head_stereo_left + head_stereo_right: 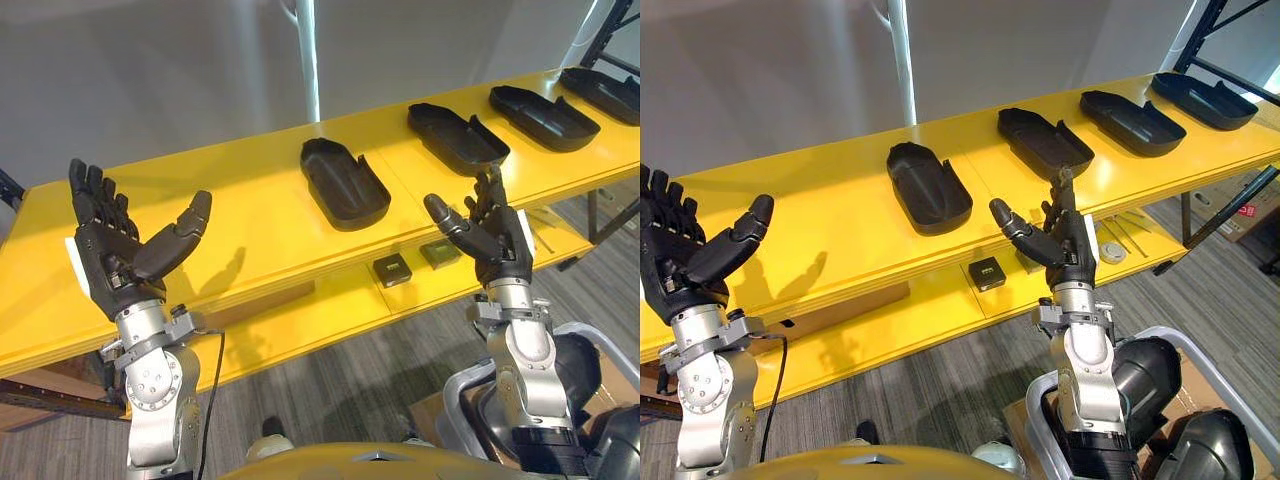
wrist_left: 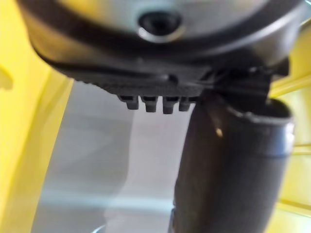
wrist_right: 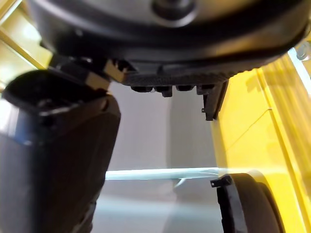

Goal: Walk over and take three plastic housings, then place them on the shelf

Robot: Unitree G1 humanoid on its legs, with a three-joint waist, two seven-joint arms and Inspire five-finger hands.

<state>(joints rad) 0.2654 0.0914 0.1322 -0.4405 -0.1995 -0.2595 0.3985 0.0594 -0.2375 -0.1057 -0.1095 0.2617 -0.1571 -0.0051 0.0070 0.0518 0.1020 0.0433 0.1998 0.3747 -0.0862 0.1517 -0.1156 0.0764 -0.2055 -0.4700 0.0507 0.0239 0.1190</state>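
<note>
Housings (image 1: pixel 344 183), four, in a row on top of yellow shelf (image 1: pixel 240 225). Left hand (image 1: pixel 112 258) and right hand (image 1: pixel 498 242) raised near it, fingers wide, empty. Looks either finished or not begun; cannot tell which.

No text, number or sign can be read here. The small black square box (image 1: pixel 392 269) on the lower yellow shelf board (image 1: pixel 300 320) bears a pale marking, and the brown cardboard box (image 1: pixel 1230 215) far right a red one, both too small to read.
</note>
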